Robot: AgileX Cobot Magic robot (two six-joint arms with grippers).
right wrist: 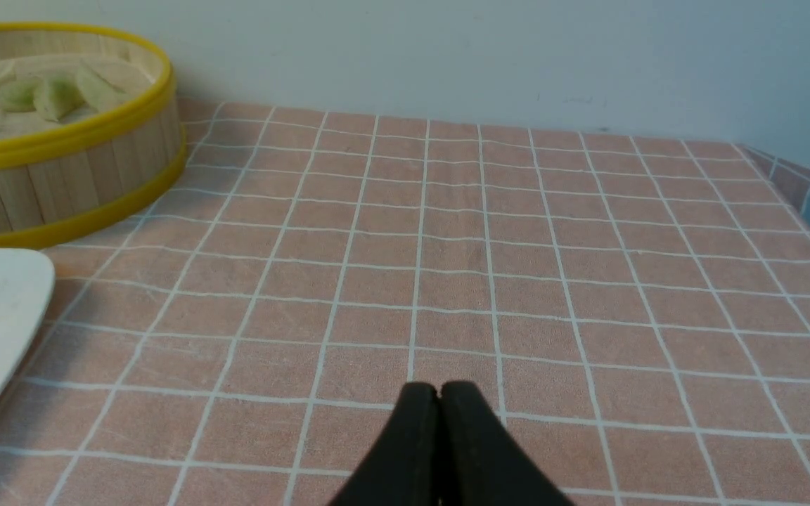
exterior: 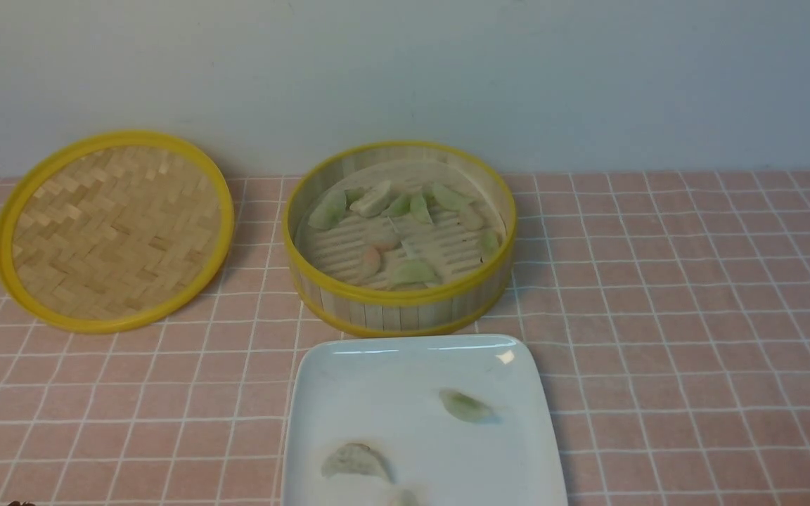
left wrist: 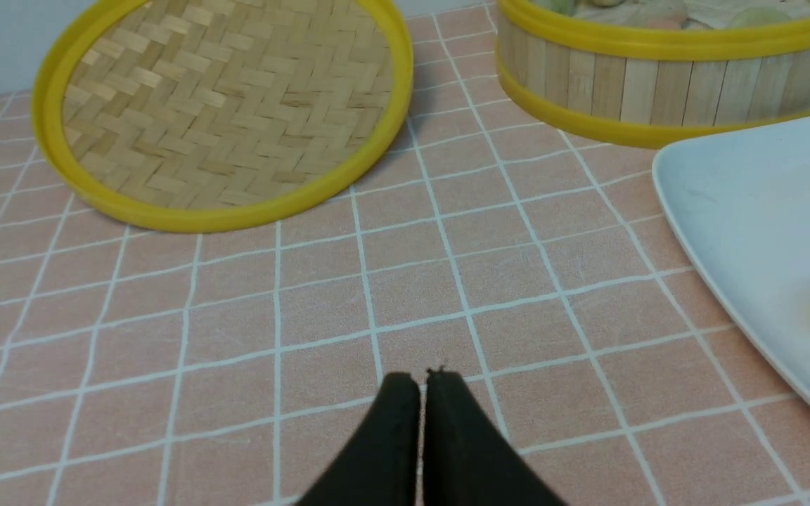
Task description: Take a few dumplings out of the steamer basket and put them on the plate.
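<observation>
Each pincer point(left wrist: 422, 383) point(right wrist: 439, 393) has 2 tapered matte-black fingers.

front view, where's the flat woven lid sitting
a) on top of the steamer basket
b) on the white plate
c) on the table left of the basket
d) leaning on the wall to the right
c: the woven lid lies on the checked table, left of the open steamer basket, apart from the plate.

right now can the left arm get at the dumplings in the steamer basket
Probably yes. The steamer basket stands open, its lid lying apart, so the dumplings are exposed from above. The left gripper is shut and empty, so it must open first.
</observation>
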